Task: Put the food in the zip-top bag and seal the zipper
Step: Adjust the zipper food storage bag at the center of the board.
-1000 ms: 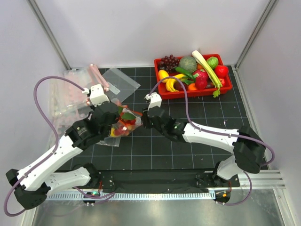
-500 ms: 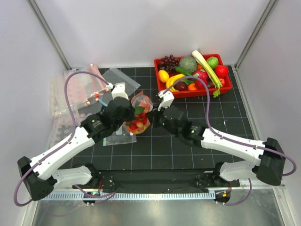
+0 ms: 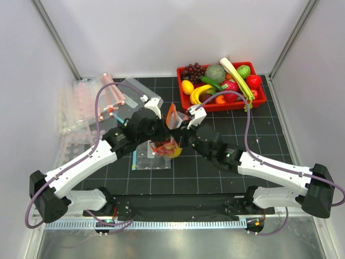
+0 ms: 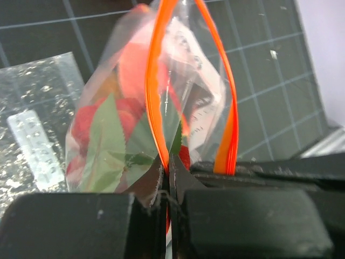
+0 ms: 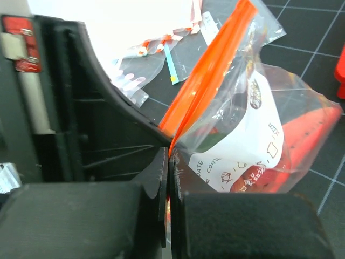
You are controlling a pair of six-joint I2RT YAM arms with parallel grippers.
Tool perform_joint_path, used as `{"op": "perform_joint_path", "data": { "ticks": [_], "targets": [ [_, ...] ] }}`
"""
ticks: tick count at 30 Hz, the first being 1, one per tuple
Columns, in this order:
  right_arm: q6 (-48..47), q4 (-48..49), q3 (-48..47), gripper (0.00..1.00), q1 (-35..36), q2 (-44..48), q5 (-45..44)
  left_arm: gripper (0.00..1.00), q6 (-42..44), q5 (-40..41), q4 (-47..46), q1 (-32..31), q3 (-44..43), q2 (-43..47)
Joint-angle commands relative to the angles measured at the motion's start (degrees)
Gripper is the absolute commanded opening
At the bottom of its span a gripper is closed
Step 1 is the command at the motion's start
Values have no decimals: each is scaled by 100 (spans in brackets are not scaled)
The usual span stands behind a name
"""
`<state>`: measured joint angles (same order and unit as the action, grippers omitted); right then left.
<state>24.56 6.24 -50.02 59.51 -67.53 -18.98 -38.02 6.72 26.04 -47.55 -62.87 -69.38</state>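
Note:
The clear zip-top bag [image 3: 168,141] hangs lifted between my two grippers above the mat's middle, with food [image 3: 167,150] inside: red pieces, green leaves and a yellow piece at the bottom. Its red-orange zipper [image 3: 171,116] stands up at the top. My left gripper [image 3: 159,128] is shut on one lip of the zipper [image 4: 157,81]; the other lip [image 4: 229,129] bows away, so the mouth gapes. My right gripper [image 3: 186,127] is shut on the zipper's edge [image 5: 207,70], beside the bag's white label [image 5: 253,145].
A red tray [image 3: 183,101] of toy produce with grapes, celery and bananas stands at the back right. A pile of clear bags with pink strips [image 3: 89,102] lies at the back left. A flat clear bag [image 3: 146,156] lies on the mat under the lifted one.
The left gripper moved right and the right one rose with the bag, lifting it off the mat. The zipper now stands upright between them and the food has slid to the bag's bottom.

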Motion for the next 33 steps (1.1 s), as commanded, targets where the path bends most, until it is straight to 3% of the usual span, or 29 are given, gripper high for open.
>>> {"op": "perform_joint_path", "data": {
  "ticks": [1, 11, 15, 21, 26, 30, 33],
  "targets": [
    [23, 668, 71, 1, 17, 459, -219, 4, 163, -846, -626, -53, -173, 346],
    [76, 581, 186, 1, 17, 890, -474, 7, 172, -1164, -1145, -44, 205, 1085],
    [225, -271, -157, 1, 17, 838, -931, 9, 40, -734, -638, -53, -31, 699],
    [234, 139, -43, 1, 17, 531, -783, 4, -214, -654, -20, 236, -384, -197],
    [295, 290, -113, 1, 9, 4, -651, 1, -460, -901, -29, 887, -129, -260],
    [392, 439, -175, 1, 8, -602, -581, 0, -627, -173, 216, 1283, 55, 38],
    [453, 536, -227, 1, 0, -849, -571, 2, -759, 828, 601, 1362, 91, 355]
  ]
}}
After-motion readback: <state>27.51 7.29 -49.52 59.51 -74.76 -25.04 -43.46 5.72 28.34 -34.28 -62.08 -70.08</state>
